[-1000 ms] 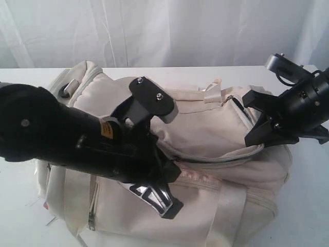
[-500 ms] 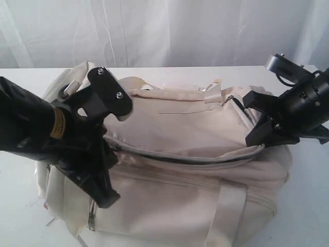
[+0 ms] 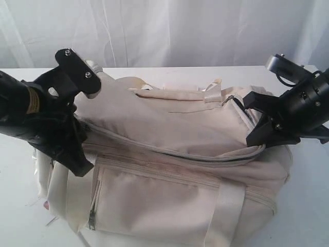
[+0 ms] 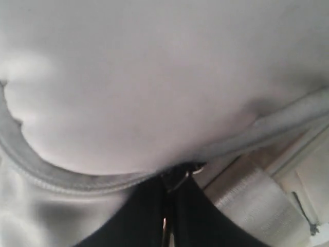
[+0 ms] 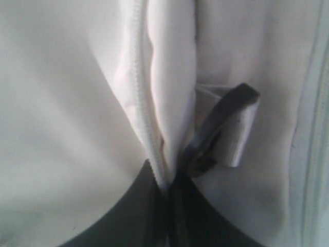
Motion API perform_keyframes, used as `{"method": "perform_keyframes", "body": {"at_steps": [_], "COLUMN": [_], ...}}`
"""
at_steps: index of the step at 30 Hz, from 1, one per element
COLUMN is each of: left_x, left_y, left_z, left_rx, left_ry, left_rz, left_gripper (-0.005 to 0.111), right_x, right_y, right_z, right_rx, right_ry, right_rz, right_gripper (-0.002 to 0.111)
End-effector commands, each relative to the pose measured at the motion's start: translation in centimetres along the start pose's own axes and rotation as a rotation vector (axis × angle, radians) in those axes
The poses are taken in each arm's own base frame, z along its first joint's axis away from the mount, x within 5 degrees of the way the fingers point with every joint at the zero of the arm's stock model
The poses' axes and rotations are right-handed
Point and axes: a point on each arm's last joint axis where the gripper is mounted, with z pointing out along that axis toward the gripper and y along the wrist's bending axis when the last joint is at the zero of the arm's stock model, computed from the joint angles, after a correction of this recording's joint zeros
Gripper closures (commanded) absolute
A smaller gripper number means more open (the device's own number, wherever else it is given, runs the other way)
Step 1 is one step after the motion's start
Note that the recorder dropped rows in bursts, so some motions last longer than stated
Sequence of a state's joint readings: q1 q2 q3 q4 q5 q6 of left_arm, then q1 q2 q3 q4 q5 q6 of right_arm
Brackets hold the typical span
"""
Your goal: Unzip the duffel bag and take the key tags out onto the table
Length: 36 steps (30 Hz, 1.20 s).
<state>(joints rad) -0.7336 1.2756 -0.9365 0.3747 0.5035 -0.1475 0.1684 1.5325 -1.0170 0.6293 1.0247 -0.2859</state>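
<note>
At the 9 o'clock end of the duffel bag (image 3: 169,195), the left hand (image 4: 174,182) is pressed together on a small metal piece at the zipper line, apparently the zipper pull (image 4: 181,176). At the 3 o'clock end, the right hand (image 5: 167,186) pinches a fabric fold (image 5: 172,92) beside the zipper (image 3: 216,160). The zipper's long axis runs 9 to 3 o'clock between both hands, and a dark gap shows nearer the right hand. No key tags are visible; they are presumably inside, toward 3 o'clock from the left hand. The bag rests on the desk (image 3: 308,206).
</note>
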Motion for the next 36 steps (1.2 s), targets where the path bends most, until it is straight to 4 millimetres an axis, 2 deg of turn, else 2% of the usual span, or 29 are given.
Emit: {"method": "perform_keyframes", "body": {"at_steps": [1,7,12,14,19,22,26,33,36], "left_x": [0.5,1.8,1.4,0.8,0.3,0.6,1.1,1.8,1.8], "left_y": [1.0,2.4,3.1,2.9,2.3,1.9,1.3,0.8,0.8], "left_z": [-0.9,-2.4,-2.6,-2.5,-2.4,-2.3,-2.2,-2.3,-2.3], "left_rx": [-0.066,-0.203,-0.277,-0.268,-0.205,-0.157,-0.079,-0.021,-0.021], "left_ry": [0.027,0.13,0.099,0.035,-0.028,-0.009,0.05,0.119,0.116], "left_rz": [0.029,0.125,0.202,0.209,0.156,0.134,0.192,0.246,0.246], "left_gripper": [0.107,0.107,0.107,0.107,0.107,0.107,0.107,0.107,0.107], "right_x": [-0.3,-0.3,-0.3,-0.2,-0.4,-0.3,-0.2,-0.6,-0.5], "right_y": [-0.3,-0.3,-0.3,-0.3,0.5,1.4,2.4,2.8,2.9], "right_z": [-0.5,-0.5,-0.5,-0.5,-0.5,-0.6,-0.9,-1.5,-1.7], "right_rx": [0.017,0.017,0.021,0.019,-0.06,-0.152,-0.268,-0.27,-0.269], "right_ry": [-0.024,-0.024,-0.023,-0.019,-0.04,-0.059,-0.064,-0.084,-0.066], "right_rz": [-0.004,-0.004,-0.006,-0.005,-0.19,-0.329,-0.322,-0.498,-0.532], "right_gripper": [0.108,0.108,0.108,0.108,0.108,0.108,0.108,0.108,0.101]}}
